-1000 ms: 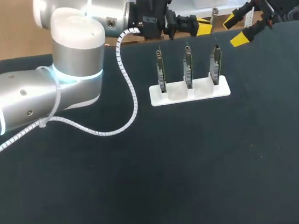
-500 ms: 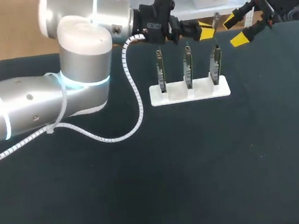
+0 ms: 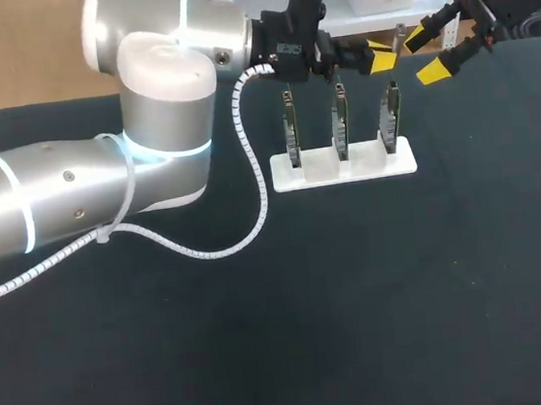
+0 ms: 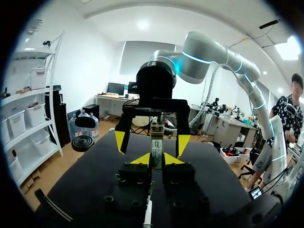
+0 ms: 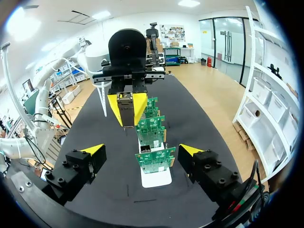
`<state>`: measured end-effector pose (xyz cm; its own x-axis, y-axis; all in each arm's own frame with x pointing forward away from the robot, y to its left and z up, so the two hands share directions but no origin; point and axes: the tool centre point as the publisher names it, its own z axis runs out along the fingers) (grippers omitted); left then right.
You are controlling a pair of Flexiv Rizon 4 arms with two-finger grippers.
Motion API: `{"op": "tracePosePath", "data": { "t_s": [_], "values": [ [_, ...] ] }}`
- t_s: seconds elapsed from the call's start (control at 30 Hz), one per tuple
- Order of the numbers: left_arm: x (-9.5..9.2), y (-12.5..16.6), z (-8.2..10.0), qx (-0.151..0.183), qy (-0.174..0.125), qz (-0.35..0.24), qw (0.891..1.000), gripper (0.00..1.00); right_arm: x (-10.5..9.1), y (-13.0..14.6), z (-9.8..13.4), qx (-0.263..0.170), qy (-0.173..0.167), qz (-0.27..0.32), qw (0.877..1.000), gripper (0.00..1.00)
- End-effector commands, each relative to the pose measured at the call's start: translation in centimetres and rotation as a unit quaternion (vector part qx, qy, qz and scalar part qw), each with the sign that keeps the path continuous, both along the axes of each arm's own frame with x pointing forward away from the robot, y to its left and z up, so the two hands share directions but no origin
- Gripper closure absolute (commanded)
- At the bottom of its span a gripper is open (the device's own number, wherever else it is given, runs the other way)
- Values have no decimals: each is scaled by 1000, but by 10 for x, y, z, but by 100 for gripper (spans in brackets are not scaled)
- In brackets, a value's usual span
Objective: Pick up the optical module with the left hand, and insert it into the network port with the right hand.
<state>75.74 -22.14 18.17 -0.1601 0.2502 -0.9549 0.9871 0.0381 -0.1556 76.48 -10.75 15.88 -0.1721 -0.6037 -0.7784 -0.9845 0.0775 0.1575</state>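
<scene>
Table (image 3: 360, 300): black top. Floor (image 3: 8, 47) beyond its far left corner: light brown, wood-toned.

Left wrist view: white wall (image 4: 90, 52) past the table's end, with a grey shaded window (image 4: 142, 59) set in it. Desk with monitors (image 4: 114, 92) below that window. White shelving (image 4: 28, 118) holding storage bins stands off one side of the table. Round ceiling light (image 4: 144, 24) lit.

Right wrist view: wood-toned floor runs along the table's side. Glass doors (image 5: 223, 40) past the table's other end. White rack (image 5: 273, 95) of bins beside the table. Ceiling panels (image 5: 188, 3) on.
</scene>
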Motion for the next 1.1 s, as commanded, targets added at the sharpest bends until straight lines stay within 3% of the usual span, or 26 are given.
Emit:
{"op": "tracePosePath", "data": {
  "t_s": [0.03,0.23,1.1],
  "values": [
    [5,-3,-4,-6,0,0,1000,100,-1,0,0,0,-2,-1,1000,0],
    [7,-5,-7,-24,-13,-17,999,100,-1,0,0,0,-2,-1,1000,0],
    [15,-10,-12,-5,-41,-33,999,100,-1,0,0,0,-2,-1,1000,0]
  ]
}}
